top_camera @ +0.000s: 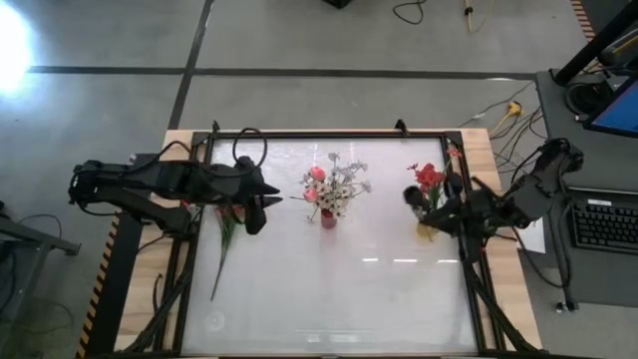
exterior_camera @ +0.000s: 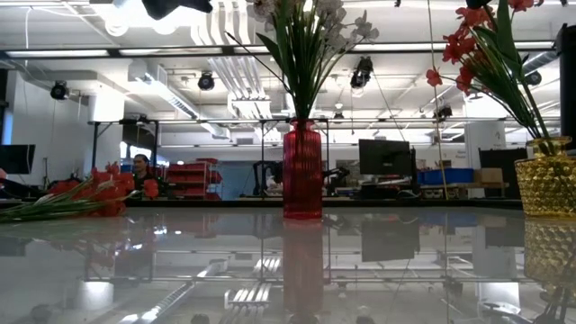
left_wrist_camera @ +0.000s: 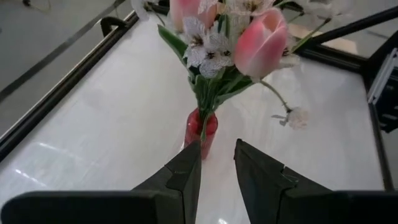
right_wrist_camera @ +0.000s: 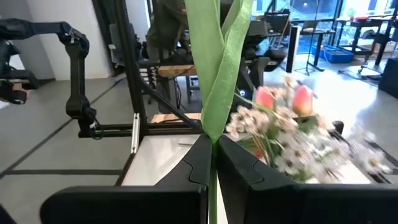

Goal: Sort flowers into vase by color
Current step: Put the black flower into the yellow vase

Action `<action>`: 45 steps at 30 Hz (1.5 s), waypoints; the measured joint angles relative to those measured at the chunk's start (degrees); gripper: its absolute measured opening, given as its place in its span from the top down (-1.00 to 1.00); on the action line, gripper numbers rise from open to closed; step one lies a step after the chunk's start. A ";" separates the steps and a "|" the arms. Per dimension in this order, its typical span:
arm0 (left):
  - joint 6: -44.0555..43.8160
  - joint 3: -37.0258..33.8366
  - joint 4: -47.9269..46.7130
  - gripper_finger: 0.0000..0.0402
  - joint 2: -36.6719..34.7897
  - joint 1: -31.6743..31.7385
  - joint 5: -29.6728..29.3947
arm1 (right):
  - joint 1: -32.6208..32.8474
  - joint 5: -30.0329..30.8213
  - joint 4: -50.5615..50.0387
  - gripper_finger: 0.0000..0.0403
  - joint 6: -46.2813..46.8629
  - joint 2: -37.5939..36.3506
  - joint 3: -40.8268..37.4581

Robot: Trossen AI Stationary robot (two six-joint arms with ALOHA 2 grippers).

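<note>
Beside the red vase (top_camera: 328, 216), the left gripper (left_wrist_camera: 217, 163) hangs narrowly parted and empty, while beyond it the right gripper (right_wrist_camera: 213, 157) pinches a light, floppy stem (right_wrist_camera: 216, 62), best held low, near the gold vase (exterior_camera: 549, 187).

The red vase (top_camera: 328, 216) carried pink tulips (left_wrist_camera: 267, 40) and white blossoms (top_camera: 349, 184). At three o'clock, the gold patterned vase (exterior_camera: 550, 184) bore red blooms (top_camera: 429, 178) on green stems (right_wrist_camera: 219, 68).
</note>
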 joint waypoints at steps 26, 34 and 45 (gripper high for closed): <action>-14.14 17.04 8.70 0.62 17.50 -10.56 0.65 | 0.16 1.28 -13.56 0.94 -9.33 -37.78 -16.32; -9.86 26.01 3.30 0.62 21.74 -10.25 -0.80 | 0.15 2.61 -12.87 0.94 -5.94 -37.69 -22.38; -7.93 31.83 0.62 0.62 23.42 -10.05 -0.78 | 0.11 8.92 -7.45 0.94 -8.58 -37.80 -27.66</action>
